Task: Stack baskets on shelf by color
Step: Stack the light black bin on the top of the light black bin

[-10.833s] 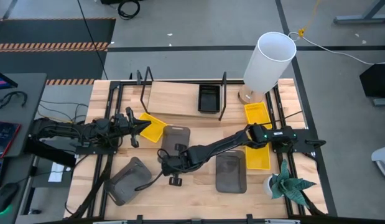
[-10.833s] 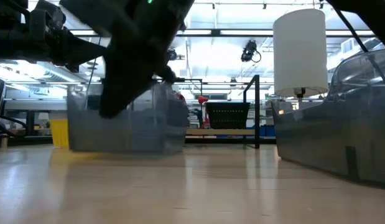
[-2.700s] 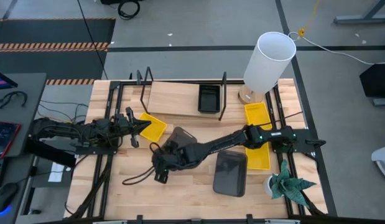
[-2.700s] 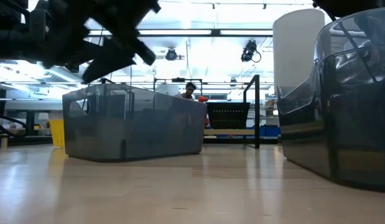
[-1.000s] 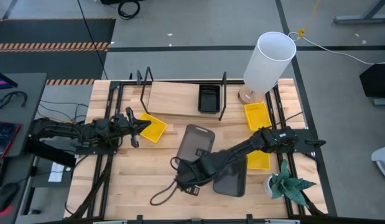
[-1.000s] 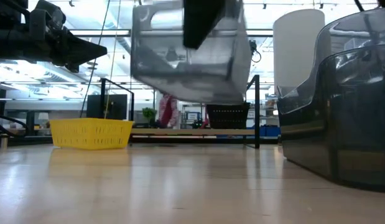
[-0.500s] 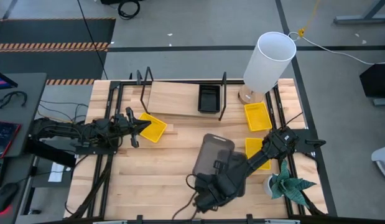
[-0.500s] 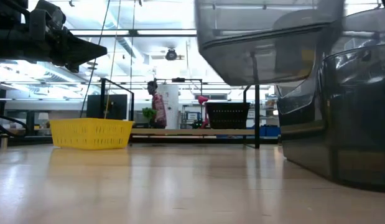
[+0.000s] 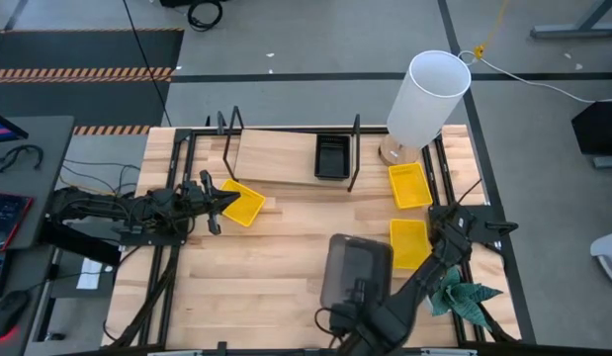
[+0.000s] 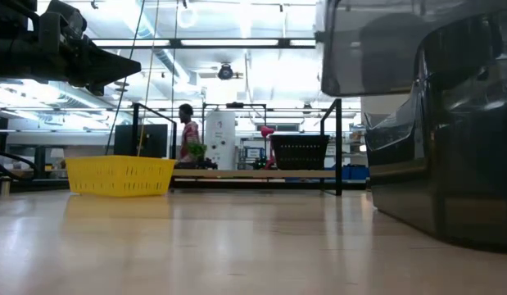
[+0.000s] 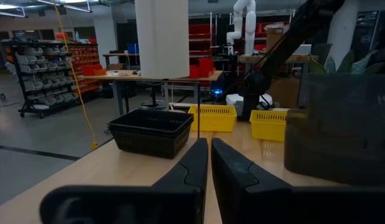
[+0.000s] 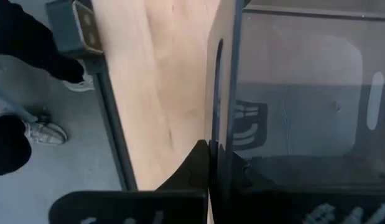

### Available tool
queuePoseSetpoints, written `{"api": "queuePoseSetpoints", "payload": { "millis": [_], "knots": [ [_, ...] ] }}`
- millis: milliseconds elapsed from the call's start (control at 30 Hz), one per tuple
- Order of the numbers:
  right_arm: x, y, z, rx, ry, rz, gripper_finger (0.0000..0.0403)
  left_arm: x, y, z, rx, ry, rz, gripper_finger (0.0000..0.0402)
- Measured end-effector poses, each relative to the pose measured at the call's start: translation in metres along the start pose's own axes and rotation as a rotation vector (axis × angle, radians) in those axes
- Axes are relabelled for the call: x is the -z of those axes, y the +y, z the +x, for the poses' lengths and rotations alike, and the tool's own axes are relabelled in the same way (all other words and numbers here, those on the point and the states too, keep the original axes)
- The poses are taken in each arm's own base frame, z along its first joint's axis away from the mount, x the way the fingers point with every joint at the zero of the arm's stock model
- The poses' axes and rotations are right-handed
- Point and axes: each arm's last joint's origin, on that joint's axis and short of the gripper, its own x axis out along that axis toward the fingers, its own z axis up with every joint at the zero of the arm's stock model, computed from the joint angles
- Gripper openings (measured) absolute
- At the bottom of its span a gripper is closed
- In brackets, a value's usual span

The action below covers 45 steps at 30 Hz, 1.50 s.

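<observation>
right pincer (image 12: 211, 163) clamping lifted grey basket (image 9: 355, 269), arm folded back

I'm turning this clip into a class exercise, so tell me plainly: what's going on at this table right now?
The right gripper is shut on the rim of a dark grey basket and holds it up off the table, above another grey basket at the near right. The left gripper is shut and holds nothing, beside a yellow basket. Two nested black baskets sit on the shelf. Two more yellow baskets lie on the table's right side.
</observation>
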Motion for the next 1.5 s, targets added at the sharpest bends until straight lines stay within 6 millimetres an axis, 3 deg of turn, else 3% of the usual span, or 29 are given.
{"api": "queuePoseSetpoints", "payload": {
  "millis": [267, 500, 1067, 1233, 1500],
  "knots": [
    [0.024, -0.001, -0.014, 0.023, -0.032, 0.087, 0.0003, 0.000, 0.000, 0.000, 0.000, 0.000, 0.000, 0.0036],
    [0.036, -0.016, -0.005, 0.095, 0.013, 0.087, 0.0003, 0.000, 0.000, 0.000, 0.000, 0.000, 0.000, 0.0028],
    [0.029, -0.013, 0.016, 0.009, -0.021, 0.089, 0.0022, 0.000, 0.000, 0.000, 0.000, 0.000, 0.000, 0.0033],
    [0.032, -0.015, 0.017, -0.006, 0.079, 0.088, 0.0037, 0.000, 0.000, 0.000, 0.000, 0.000, 0.000, 0.0027],
    [0.038, -0.017, 0.017, -0.017, 0.196, 0.120, 0.0023, 0.000, 0.000, 0.000, 0.000, 0.000, 0.000, 0.0032]
  ]
}}
